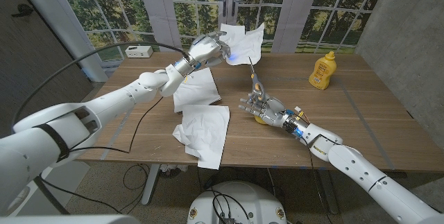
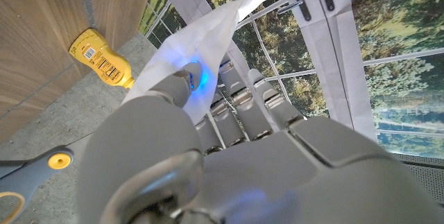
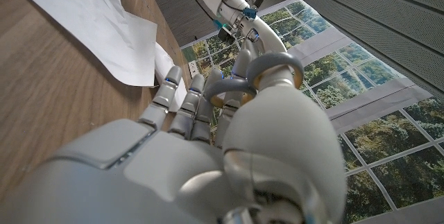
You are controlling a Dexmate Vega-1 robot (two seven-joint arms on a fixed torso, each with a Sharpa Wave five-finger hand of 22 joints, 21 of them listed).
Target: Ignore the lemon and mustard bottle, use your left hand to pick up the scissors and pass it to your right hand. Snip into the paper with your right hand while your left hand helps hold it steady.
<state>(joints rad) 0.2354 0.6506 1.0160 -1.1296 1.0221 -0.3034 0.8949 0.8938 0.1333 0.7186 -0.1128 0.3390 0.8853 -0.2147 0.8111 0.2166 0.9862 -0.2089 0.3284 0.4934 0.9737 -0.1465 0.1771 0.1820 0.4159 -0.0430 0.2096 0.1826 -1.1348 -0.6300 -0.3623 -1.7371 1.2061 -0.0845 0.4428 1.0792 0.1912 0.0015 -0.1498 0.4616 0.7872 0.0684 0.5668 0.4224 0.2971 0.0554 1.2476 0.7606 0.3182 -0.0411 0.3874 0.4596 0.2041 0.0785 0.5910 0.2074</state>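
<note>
The handover is judged to be done: the scissors are held by the right hand, thumb and a finger through the yellow-and-grey handles, blades pointing up and away over the middle of the bench. A sheet of paper is pinched in the left hand and held raised above the far edge of the bench, fingers curled on it (this is seen plainly in the left wrist view). The blade tips are near the lower edge of the raised sheet, but no cut can be made out in it; the snip itself is judged still to be made. Two more sheets lie on the bench towards its left side. The mustard bottle stands untouched near the far right corner. Its label is seen in the left wrist view, but no writing on it can be read. No other brand or text can be made out.
</note>
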